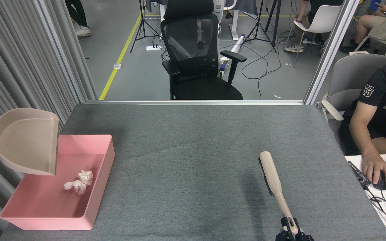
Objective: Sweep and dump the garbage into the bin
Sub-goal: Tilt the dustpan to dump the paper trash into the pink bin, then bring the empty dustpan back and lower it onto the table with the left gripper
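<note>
I take the bin (97, 187) as my reference. It is a shallow pink rectangular tray sitting on the grey worktop (193, 140) at its left edge, long axis running from the near edge toward the far edge and leaning slightly right at the far end. The garbage (79, 182), crumpled white tissue wads lying touching one another, rests on the bin floor, right of its centre and nearer the right wall.

The beige dustpan (28, 145) hangs in the air over the bin's far-left corner, clear of the tissue. Its open mouth faces right and down toward the bin's interior; its handle runs off to the left past the view's edge. The pan's inside shows bare. My left gripper is out of view, so I cannot report its state.

Well to the right of the bin, the beige brush (275, 184) lies with its long axis running near-to-far, head pointing away from me and tilted slightly left, bristles on its left side. My right gripper (292, 232) is closed around the near end of the brush handle at the bottom edge.

Far right of the bin, a person's hand (375, 169) rests on a mouse (380, 183).
</note>
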Controlling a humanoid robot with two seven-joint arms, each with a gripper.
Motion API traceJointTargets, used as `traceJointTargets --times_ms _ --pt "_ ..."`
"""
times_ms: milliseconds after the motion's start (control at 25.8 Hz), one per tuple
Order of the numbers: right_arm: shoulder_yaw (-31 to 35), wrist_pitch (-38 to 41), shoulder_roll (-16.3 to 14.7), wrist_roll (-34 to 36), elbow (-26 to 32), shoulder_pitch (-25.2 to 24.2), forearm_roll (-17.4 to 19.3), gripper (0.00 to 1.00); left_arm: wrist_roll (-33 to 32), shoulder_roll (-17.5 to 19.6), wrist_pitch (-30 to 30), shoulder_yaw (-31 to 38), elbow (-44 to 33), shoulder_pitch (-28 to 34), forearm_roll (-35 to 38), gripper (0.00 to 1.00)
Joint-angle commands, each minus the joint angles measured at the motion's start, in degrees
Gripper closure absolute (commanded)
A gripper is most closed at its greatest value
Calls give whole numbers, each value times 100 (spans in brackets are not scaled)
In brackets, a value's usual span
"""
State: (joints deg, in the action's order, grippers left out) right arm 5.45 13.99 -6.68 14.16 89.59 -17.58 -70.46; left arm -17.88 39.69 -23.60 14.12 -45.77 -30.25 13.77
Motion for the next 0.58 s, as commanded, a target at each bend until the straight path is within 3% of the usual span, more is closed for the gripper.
traceJointTargets --times_ms 0,116,233,543 --pt "9 -1 -9 -1 -3 0 6 90 -85 -225 848 -550 -1092 72 -1508 92" --pt "9 -10 -9 -10 -3 9 6 90 3 -436 2017 -594 -2481 599 -2441 92" --pt "27 -19 -18 -1 5 0 6 90 65 -1174 2500 -603 -3325 687 -2362 92" --pt "27 -54 0 -10 5 -26 6 90 188 -3407 2808 -612 -4028 1065 -648 92"
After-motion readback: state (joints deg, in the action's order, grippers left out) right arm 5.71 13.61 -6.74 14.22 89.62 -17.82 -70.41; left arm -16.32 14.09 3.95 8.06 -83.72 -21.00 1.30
